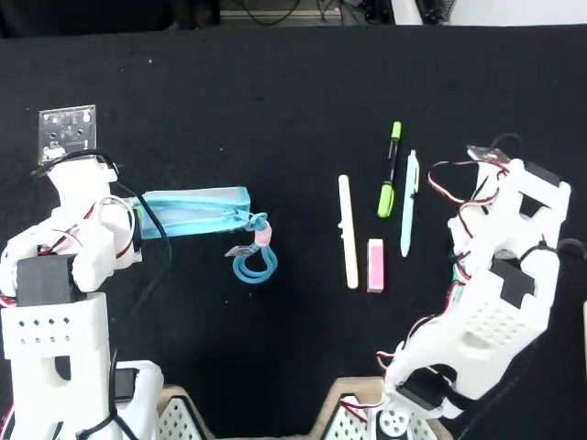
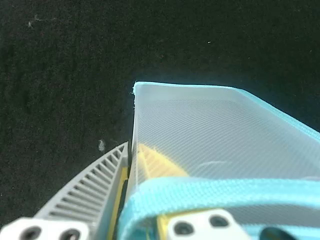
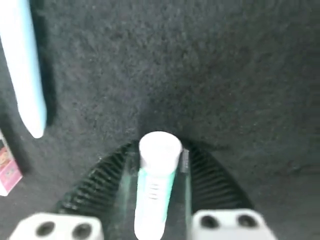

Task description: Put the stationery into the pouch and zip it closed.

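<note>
The left gripper (image 2: 129, 170) pinches the translucent blue-trimmed pouch (image 1: 197, 211), the right gripper (image 3: 159, 150) clasps a white-capped teal pen (image 3: 155, 190) well apart from it, green highlighter (image 1: 389, 174) and pink eraser (image 1: 375, 265) wait between, unpacked; zipping remains.

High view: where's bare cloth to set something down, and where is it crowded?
Free: the strip between the pouch and the white stick, and the far cloth behind both. Crowded: white stick, pink eraser, green highlighter and blue pen lie close together.
</note>
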{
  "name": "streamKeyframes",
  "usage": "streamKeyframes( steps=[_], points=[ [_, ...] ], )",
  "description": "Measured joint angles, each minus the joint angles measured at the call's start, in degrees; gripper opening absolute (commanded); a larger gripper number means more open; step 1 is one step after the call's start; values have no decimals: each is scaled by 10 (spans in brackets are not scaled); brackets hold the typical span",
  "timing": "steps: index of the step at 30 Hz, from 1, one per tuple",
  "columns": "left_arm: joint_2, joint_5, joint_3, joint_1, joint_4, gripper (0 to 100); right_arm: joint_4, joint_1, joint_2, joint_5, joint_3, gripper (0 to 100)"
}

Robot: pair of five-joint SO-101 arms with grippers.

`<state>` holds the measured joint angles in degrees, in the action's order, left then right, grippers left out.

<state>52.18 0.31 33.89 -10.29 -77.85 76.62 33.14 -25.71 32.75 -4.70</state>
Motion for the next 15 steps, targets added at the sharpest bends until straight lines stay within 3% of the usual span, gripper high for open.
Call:
streamKeyframes(
  steps=[7, 15],
  points=[
    [0, 0, 0, 0, 0, 30, 27, -1, 32, 0, -1, 10],
    [0, 0, 0, 0, 0, 30, 132, -32, 250, 0, -19, 10]
  ],
)
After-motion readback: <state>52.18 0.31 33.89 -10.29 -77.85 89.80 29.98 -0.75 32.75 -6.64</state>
